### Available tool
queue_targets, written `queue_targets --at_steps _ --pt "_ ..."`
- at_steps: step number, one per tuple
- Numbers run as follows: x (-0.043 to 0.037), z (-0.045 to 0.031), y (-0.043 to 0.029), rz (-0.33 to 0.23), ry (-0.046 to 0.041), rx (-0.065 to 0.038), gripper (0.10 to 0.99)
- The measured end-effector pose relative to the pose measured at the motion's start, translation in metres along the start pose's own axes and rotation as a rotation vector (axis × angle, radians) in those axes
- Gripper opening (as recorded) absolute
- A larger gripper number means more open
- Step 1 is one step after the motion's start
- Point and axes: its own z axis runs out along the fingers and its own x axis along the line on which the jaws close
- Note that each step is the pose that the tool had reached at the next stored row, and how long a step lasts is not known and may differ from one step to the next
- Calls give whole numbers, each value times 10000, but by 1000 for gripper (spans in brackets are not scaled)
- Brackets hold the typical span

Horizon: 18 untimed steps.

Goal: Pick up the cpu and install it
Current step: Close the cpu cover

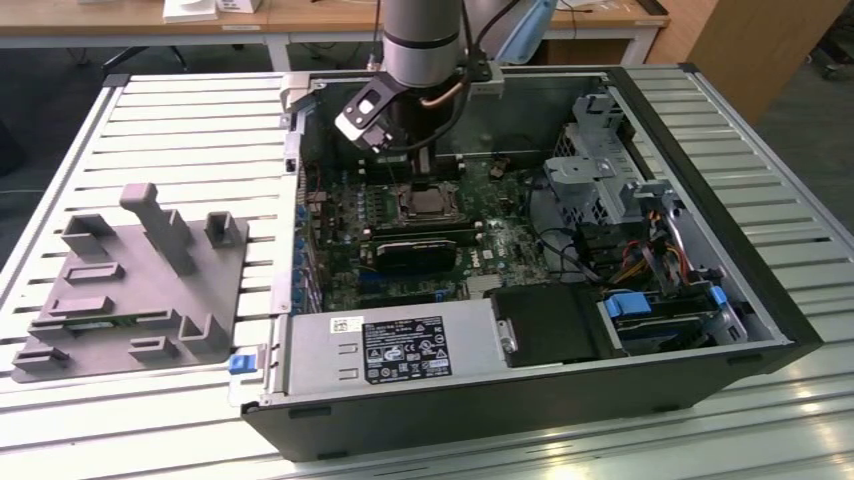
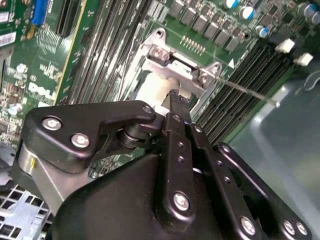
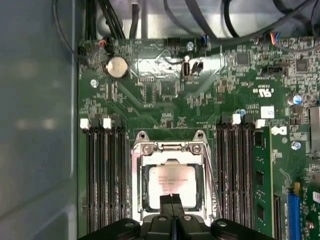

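First wrist view: the cpu [image 3: 172, 182] lies flat inside the metal-framed socket [image 3: 137, 165] of the green motherboard [image 3: 200, 100], its silver top facing up.
Gripper: the gripper [image 3: 171, 199] has its two black fingers pressed together, with only a thin seam between them. It grips nothing. The tips stand over the middle of one edge of the cpu; whether they touch it cannot be told.
Socket surroundings: dark memory slots [image 3: 102, 175] run along both sides of the socket, and a round silver battery [image 3: 117, 66] sits farther off on the board.
Second wrist view: the closed tips of the gripper [image 2: 176, 98] point at the pale top of the cpu [image 2: 150, 87]. A thin metal lever [image 2: 250, 92] runs out from a corner of the socket across the memory slots.
Exterior view: the computer case [image 1: 747, 250] lies open on a slatted table [image 1: 160, 110]. The arm [image 1: 420, 40] reaches straight down into it, above the socket.
Grey plastic block: the grey plastic block [image 1: 134, 290] rests on the table at the exterior view's left, outside the case and well apart from the gripper.
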Motion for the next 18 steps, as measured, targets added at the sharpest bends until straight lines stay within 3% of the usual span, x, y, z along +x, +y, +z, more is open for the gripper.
queue_targets --at_steps 8,18 --pt "-4 118 -53 0 -1 34 106" --pt "-6 196 -65 0 -1 37 106"
